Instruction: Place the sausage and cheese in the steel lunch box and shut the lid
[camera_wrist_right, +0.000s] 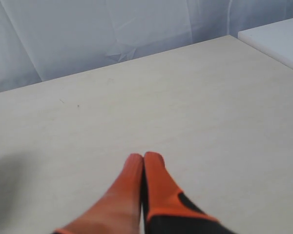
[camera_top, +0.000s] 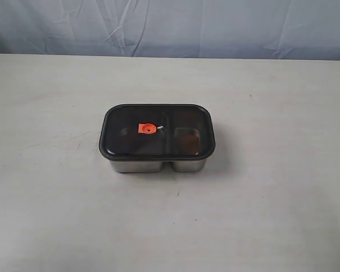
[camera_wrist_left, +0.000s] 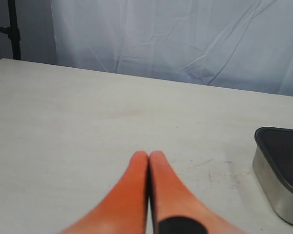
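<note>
One steel lunch box (camera_top: 137, 166), one lid (camera_top: 171, 132) (one orange valve (camera_top: 147, 129)).

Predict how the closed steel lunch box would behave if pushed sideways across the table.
The steel lunch box would probably slide rather than tip, since it sits low, wide and flat on the table. Its shiny walls likely make it slippery to pinch.

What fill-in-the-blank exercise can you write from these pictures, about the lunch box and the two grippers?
1. The lid rests ___ the steel lunch box, so the box is closed.
2. The left gripper and the right gripper are both ___, not open.
3. Each gripper holds ___.
Missing words: on; shut; nothing.
</note>
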